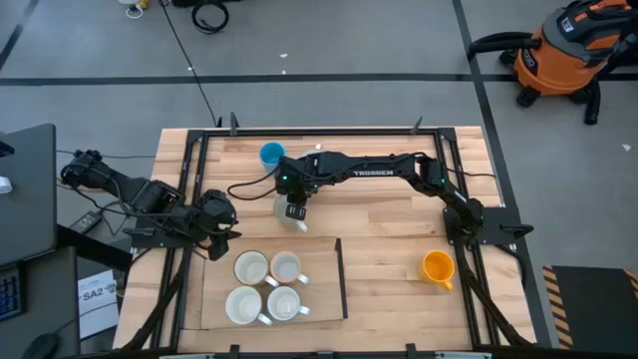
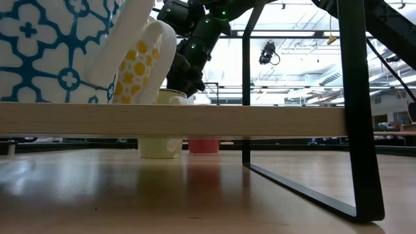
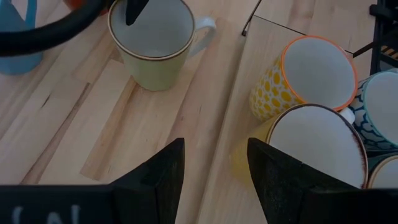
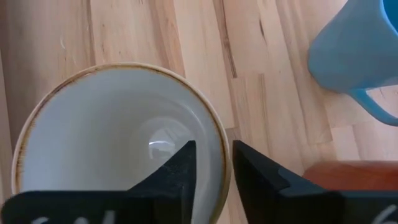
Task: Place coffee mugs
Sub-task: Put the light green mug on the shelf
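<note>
Right gripper (image 4: 211,180) lowered over a pale mug (image 4: 118,143) near the middle of the table (image 1: 399,249), one finger inside the rim, the other outside, straddling the wall; fingers slightly parted, grip on the wall not certain. Blue mug (image 1: 271,155) just beyond, near the far edge. Left gripper (image 3: 214,180) parked at the left side, part open, holding nothing, beside four mugs (image 1: 267,286) grouped on a board. Orange mug (image 1: 438,267) well apart at the right.

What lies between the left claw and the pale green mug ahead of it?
Nothing but bare wooden tabletop. The left wrist view shows it, from the left claw to the pale green mug.
</note>
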`<move>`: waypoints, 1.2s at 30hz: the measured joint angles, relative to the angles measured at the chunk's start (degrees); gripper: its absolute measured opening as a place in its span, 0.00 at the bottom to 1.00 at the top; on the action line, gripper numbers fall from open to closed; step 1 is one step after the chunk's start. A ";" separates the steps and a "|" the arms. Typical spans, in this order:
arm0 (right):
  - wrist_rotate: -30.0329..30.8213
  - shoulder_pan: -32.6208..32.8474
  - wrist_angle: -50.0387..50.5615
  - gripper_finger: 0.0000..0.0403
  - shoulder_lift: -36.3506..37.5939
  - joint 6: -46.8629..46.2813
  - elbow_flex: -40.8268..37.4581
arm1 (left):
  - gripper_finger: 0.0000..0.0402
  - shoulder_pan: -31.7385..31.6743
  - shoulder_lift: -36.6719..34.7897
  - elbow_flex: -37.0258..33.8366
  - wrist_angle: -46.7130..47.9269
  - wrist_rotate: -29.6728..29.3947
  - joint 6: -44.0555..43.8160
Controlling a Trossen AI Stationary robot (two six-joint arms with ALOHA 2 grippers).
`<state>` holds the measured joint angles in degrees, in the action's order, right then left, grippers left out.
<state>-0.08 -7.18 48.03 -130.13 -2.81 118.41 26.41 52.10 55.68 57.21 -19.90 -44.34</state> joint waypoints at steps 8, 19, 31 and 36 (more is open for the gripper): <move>0.00 0.00 0.02 0.44 -0.07 -0.02 -0.02 | 0.45 0.00 0.00 0.00 0.02 -0.02 0.00; -0.02 -0.36 0.04 0.48 -0.01 -0.02 -0.02 | 0.45 0.00 0.00 0.00 0.04 -0.01 -0.02; -0.17 0.50 3.16 0.48 10.47 -0.01 1.11 | 0.45 0.09 0.02 0.02 0.06 -0.01 -0.27; 1.01 2.95 8.91 0.48 17.98 -0.02 1.18 | 0.45 0.07 0.02 0.02 0.02 -0.02 -0.44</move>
<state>0.94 -4.23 56.94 -112.15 -2.83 119.59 26.48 52.12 55.70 57.23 -19.92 -44.77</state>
